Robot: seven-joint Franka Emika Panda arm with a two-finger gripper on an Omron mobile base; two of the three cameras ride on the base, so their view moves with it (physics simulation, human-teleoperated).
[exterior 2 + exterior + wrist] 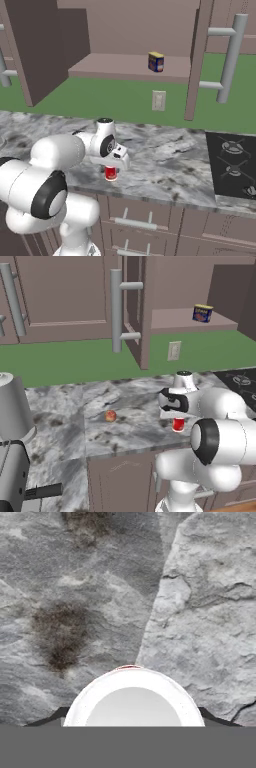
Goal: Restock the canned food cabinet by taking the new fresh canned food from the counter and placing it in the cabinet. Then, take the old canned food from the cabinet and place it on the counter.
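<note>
The new fresh canned food (178,425) (110,173), a small red can with a white rim, stands upright on the counter (125,398) (170,150) near its front edge. My gripper (178,419) (111,168) points straight down over it. In the hand view the can's white top (133,697) sits between the dark fingertips (47,718), which meet its sides. The canned food cabinet (170,321) (115,66) stands open above. The old canned food (202,313) (156,62), a blue tin with a yellow top, rests on its shelf.
A small red-orange fruit (110,416) lies on the counter left of the can. The open cabinet door with its grey bar handle (116,311) (230,57) juts out over the counter. A black stove top (232,165) lies to the right, a grey appliance (12,406) at far left.
</note>
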